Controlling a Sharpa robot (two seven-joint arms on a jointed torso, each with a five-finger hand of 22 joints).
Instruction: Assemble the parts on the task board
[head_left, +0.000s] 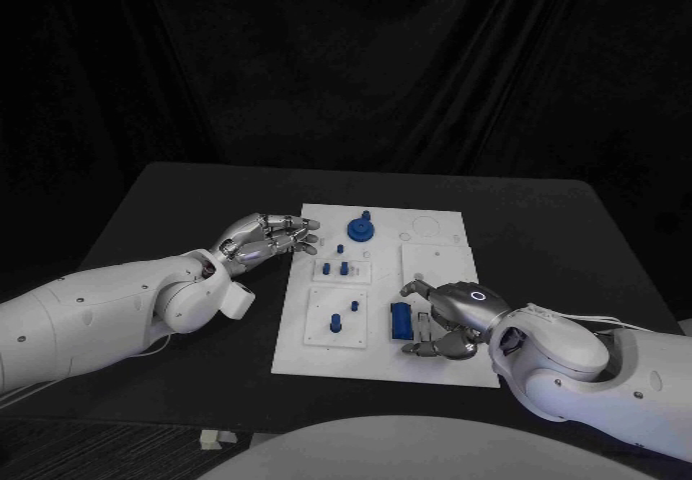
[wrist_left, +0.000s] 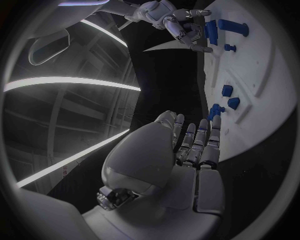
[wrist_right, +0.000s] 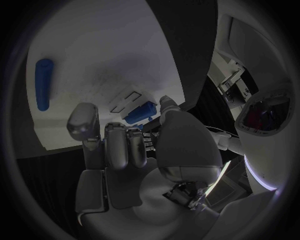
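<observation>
1. Two hands work at the white task board (head_left: 433, 360); nearest is the right hand (head_left: 450, 320), resting over the board's near right part, fingers curled down toward the surface. Whether it pinches anything I cannot tell.
2. Just beside that hand, a blue rectangular block (head_left: 400, 320) lies on the board; the right wrist view shows a blue piece (wrist_right: 140, 112) close under the fingers (wrist_right: 119, 145).
3. A small blue peg (head_left: 335, 323) stands in the near left square plate.
4. Farther along, two short blue pegs (head_left: 336, 269) stand in the next plate.
5. At the board's left edge, the left hand (head_left: 267, 240) hovers with fingers loosely bent and apart, holding nothing visible.
6. Farthest, a round blue knob-shaped part (head_left: 361, 230) sits near the board's far edge, well apart from the right hand.
7. All of this rests on the black table (head_left: 173, 200).
</observation>
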